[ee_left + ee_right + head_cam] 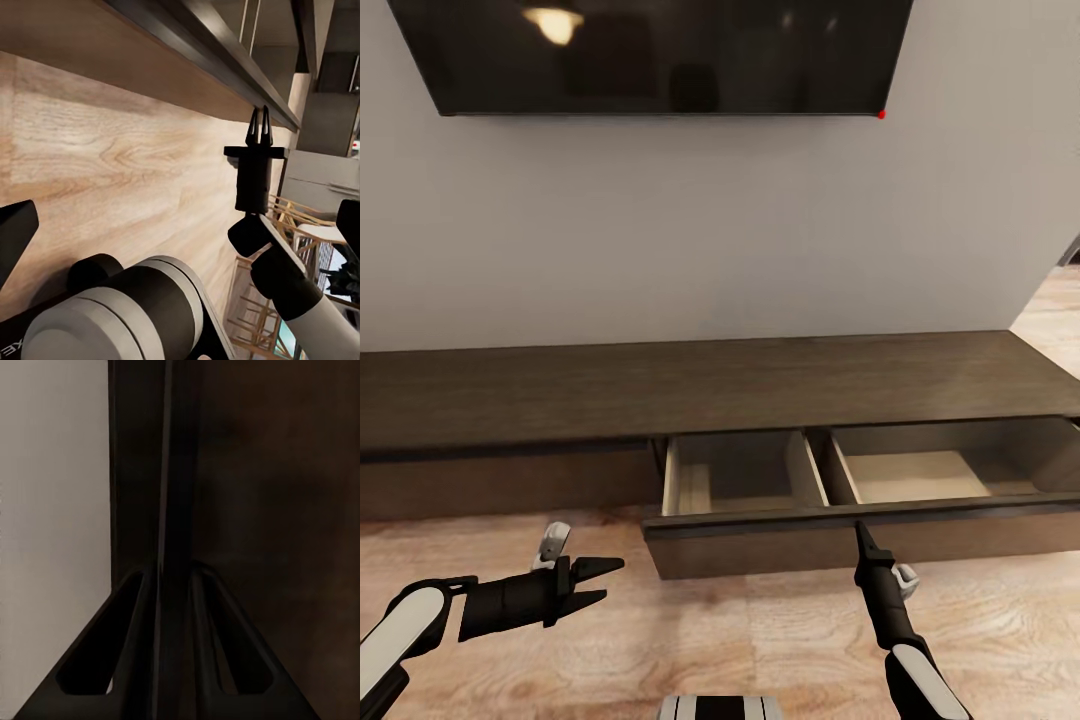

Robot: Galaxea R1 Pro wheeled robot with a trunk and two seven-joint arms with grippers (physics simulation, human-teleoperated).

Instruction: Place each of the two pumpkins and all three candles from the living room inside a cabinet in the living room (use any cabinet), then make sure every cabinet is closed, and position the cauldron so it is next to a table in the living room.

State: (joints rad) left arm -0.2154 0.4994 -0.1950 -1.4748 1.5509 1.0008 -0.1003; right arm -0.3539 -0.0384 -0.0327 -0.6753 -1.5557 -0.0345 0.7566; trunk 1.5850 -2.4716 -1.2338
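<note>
Wood, paint and black plastic, mostly matt

The cabinet [710, 385] was dark-brown wood with a faint grain and a dull finish, its open drawer [840, 490] lined in smooth pale beige board. The floor [740, 630] was light, strongly grained wood with a soft sheen. The wall [710, 230] looked flat and matt, the television [660, 55] glossy black. Both grippers, left [600, 582] and right [860, 528], were matt black plastic.

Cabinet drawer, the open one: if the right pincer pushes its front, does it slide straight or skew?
The drawer is wide, with two compartments, and the right pincer sits near the middle of its front, so it probably slides in fairly straight. The rigid-looking wooden front shouldn't flex. Its compartments look empty, so it's likely light.
</note>
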